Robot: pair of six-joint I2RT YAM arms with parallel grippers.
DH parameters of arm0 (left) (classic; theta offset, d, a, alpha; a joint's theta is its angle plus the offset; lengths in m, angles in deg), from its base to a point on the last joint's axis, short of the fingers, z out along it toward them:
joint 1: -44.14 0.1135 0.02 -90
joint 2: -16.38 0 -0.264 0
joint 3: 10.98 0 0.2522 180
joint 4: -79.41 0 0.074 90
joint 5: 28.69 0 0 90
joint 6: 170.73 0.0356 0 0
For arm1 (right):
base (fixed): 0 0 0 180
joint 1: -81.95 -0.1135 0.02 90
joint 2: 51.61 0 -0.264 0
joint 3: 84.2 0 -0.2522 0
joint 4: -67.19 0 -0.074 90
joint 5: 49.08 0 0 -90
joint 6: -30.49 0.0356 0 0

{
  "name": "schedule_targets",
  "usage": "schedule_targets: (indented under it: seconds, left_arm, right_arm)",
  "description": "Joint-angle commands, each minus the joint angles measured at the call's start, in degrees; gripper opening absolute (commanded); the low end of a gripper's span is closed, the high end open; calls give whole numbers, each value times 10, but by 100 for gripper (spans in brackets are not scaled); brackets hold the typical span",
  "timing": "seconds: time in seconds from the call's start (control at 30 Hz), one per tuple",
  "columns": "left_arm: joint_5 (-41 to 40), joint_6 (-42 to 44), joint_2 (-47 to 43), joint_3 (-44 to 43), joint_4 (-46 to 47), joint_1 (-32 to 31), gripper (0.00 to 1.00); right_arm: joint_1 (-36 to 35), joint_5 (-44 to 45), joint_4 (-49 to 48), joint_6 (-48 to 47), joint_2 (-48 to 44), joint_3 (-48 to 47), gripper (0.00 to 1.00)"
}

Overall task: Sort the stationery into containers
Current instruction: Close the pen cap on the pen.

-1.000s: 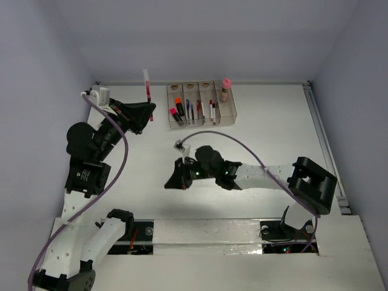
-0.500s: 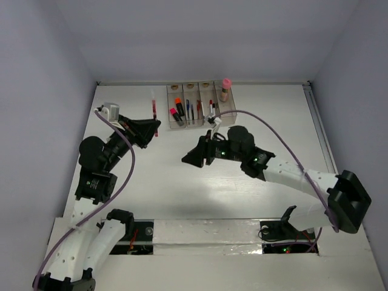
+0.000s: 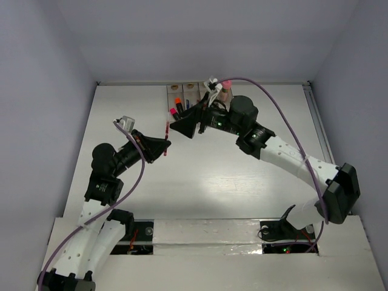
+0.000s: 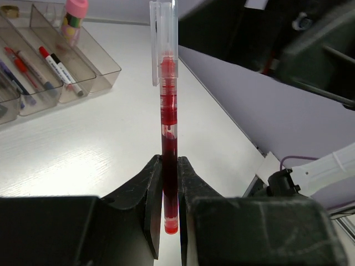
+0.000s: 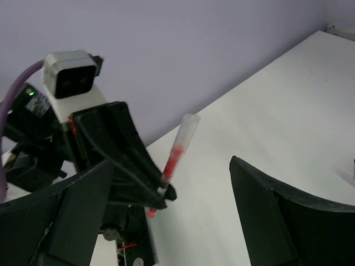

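Along the far edge of the white table (image 3: 242, 182) sits the row of containers (image 4: 105, 67), narrow see-through troughs of smoky brownish plastic joined side by side, thin-walled with flat bottoms. From above, the leftmost one holds two stubby black highlighters, one with an orange cap (image 3: 177, 101) and one with a pink cap (image 3: 173, 111). The rest of the row is mostly hidden there under the right arm. The left wrist camera shows more. A white marker (image 4: 62, 71) with a red cap lies flat along one trough. Beside it, thin red and blue pens (image 4: 25, 75) lie together in the next. The glue stick (image 4: 74, 19), a round tube with a glossy pink cap, stands upright at the far end of the end trough. The left gripper (image 3: 165, 144) hangs over the table in front of the row, well short of it, and its two black wedge-shaped fingers (image 4: 152, 188) are pinched tight on the lower part of a red pen (image 4: 168, 127). The pen is a slim clear barrel with red ink showing through and a clear clipped cap on top, and it stands straight up out of the grip. The right gripper (image 3: 180, 125) hovers over the near end of the left troughs with its broad matte black fingers (image 5: 66, 216) spread wide and nothing between them. The tabletop looks smooth, with a faint grain.
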Motion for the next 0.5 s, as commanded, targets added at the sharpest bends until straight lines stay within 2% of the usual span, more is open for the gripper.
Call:
schedule_targets:
  seconds: [0.0,0.27,0.43,0.47]
  left_arm:
    - [35,-10,-10,7,55,1,0]
    - [43,-14,-5,12,60,1,0]
    - [42,-16,-3,14,60,1,0]
    - [40,-16,-3,13,60,1,0]
  right_arm:
    - [4,-13,-22,10,43,-54,90]
    - [4,-25,-34,36,101,-114,76]
    - [4,-38,-35,49,116,-127,71]
    - [4,-38,-37,52,119,-125,62]
